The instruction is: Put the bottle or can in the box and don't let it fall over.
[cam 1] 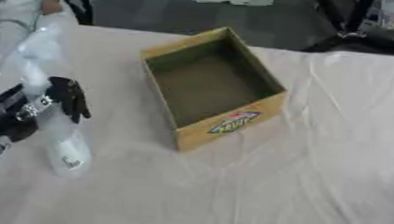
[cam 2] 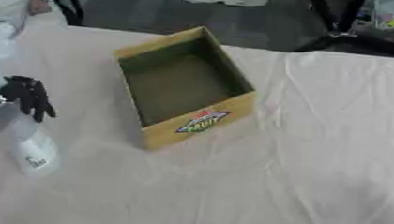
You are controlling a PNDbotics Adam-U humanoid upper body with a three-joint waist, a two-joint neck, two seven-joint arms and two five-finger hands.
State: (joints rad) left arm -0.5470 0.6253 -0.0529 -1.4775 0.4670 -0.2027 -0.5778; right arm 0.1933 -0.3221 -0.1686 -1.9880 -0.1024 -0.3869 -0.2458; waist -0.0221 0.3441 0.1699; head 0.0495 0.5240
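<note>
Bottle look: the bottle [cam 1: 61, 142] was clear plastic, pale and see-through, with a small dark mark low on its side near the base end.
Bottle place: it was in the left hand [cam 1: 69, 97], its lower part reaching below the fingers, its upper part running up past the hand.
Left hand: black fingers were curled round the bottle's middle, holding it; the silver and black wrist came in from the left edge.
Box: an open yellow-brown cardboard box [cam 1: 209, 84] stood to the right of the hand, apart from it, with a coloured logo [cam 1: 233, 122] on its near wall and nothing showing inside.
Hard to make out: the bottle's outline was blurred and faded into the pale cloth; whether its base touched the bench could not be told, and its cap end was not clear. In the right eye view the arm was cut off by the left edge.
Right hand: it showed in neither view.
Long axis: the bottle's length ran roughly upright, leaning slightly, base end down.
</note>
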